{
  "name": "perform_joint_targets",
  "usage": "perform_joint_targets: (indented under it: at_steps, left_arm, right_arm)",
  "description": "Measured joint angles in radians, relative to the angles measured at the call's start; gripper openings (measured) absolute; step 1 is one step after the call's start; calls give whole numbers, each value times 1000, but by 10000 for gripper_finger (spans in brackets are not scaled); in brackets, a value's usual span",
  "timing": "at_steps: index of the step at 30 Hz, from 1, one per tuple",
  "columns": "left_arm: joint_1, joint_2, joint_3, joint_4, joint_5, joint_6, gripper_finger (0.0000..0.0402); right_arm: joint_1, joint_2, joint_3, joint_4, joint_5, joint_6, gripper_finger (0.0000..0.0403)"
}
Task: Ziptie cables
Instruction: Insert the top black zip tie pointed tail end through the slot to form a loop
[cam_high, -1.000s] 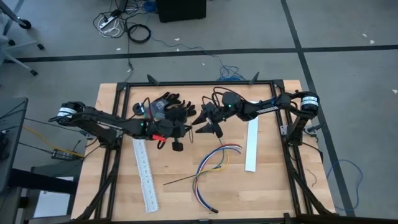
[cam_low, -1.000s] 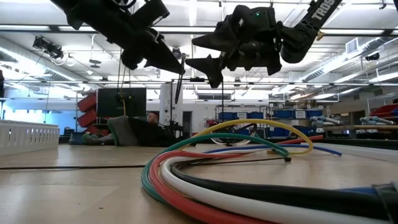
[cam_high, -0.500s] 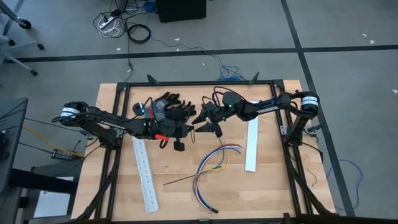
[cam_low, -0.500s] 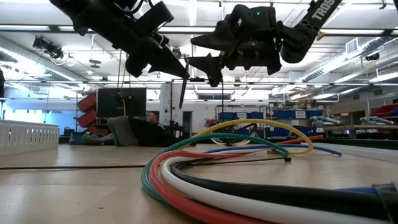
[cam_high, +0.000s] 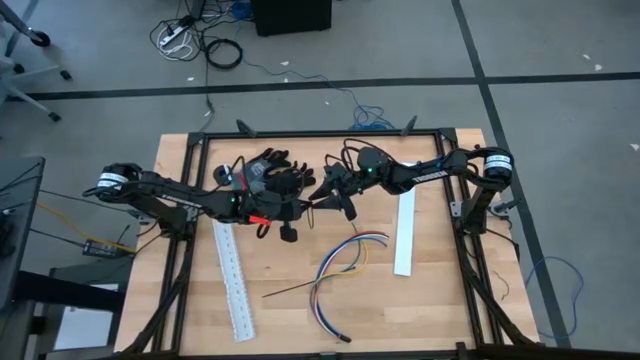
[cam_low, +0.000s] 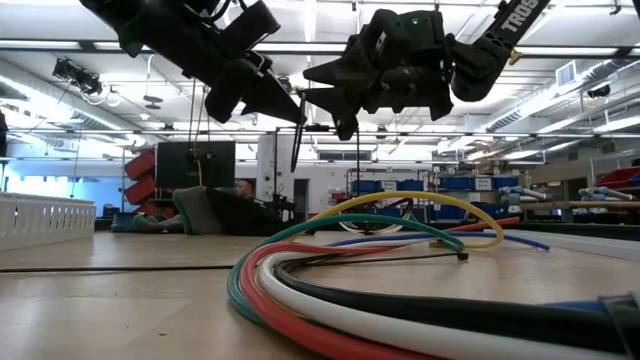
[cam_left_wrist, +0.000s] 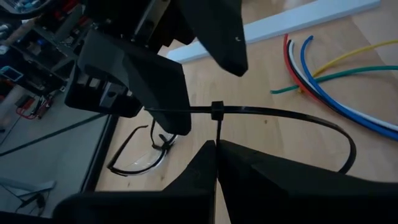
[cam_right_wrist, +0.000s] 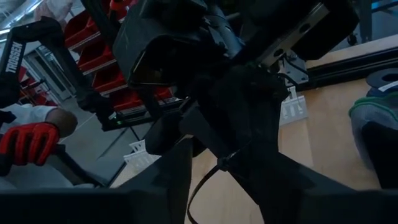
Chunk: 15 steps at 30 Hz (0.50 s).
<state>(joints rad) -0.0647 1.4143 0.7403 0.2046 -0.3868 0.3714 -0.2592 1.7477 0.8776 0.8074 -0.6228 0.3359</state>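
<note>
The cables (cam_high: 345, 262), a loose bundle of yellow, blue, green, red and white wires, lie on the table, also in the low view (cam_low: 370, 240) and the left wrist view (cam_left_wrist: 323, 68). My left gripper (cam_high: 292, 212) is above the table's middle, shut on a black zip tie (cam_left_wrist: 280, 115) bent into a loop. My right gripper (cam_high: 333, 197) faces it from the right, also in the low view (cam_low: 312, 86). It is open, with a narrow gap, and its fingers stand on either side of the tie's free tail (cam_left_wrist: 180, 111). I cannot tell if they touch it. My left gripper pinches the zip tie's strap (cam_left_wrist: 217, 132) between its two fingertips, right beside the tie's small square head (cam_left_wrist: 217, 112). The tie is lifted clear of the table. Its loop arcs out to one side (cam_left_wrist: 348, 143), and its tail sticks out toward my right gripper.
Two long white strips lie on the table, a slotted one at the left (cam_high: 232, 280) and a plain one at the right (cam_high: 405, 232). A thin black wire (cam_high: 300, 288) lies near the cables. Black gloves (cam_high: 270, 172) and safety glasses (cam_left_wrist: 146, 152) lie at the far side. A person's red-gloved hand (cam_right_wrist: 25, 140) shows beyond the table.
My right gripper's fingers have drawn closer together around the zip tie's tail. My left gripper has edged toward my right gripper and slightly down, still holding the tie.
</note>
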Motion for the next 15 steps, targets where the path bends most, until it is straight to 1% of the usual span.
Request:
perform_joint_targets:
  at_steps: [15]
  left_arm:
    - [13, 0, 0, 5, 4, 14, 0]
  right_arm:
    - [0, 0, 0, 6, 32, -4, 142]
